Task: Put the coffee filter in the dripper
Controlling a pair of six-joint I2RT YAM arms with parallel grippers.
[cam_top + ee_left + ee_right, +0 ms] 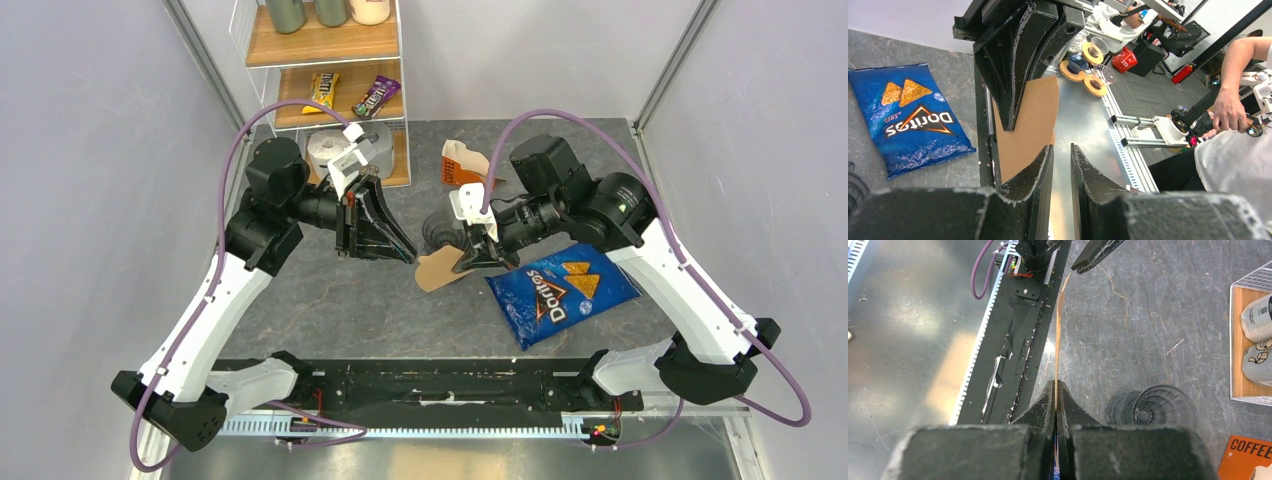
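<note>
Mid-table, right gripper (1056,387) pinches coffee filter (434,270) flat; left gripper (1062,148) narrow, empty. Next probably: open cone, lower into dripper (1160,407).

the table (400,310) has a dark grey, stone-look top with pale veins. plain light grey walls (90,150) close it in on the left, back and right, with slim metal posts (675,62) at the back corners. a white wire shelf unit (330,50) with wooden boards stands against the back wall. a black rail (440,385) runs along the near edge, and the shiny metal strip (400,460) beside it catches soft light. the left wrist view shows a grey room floor (1153,95).
</note>
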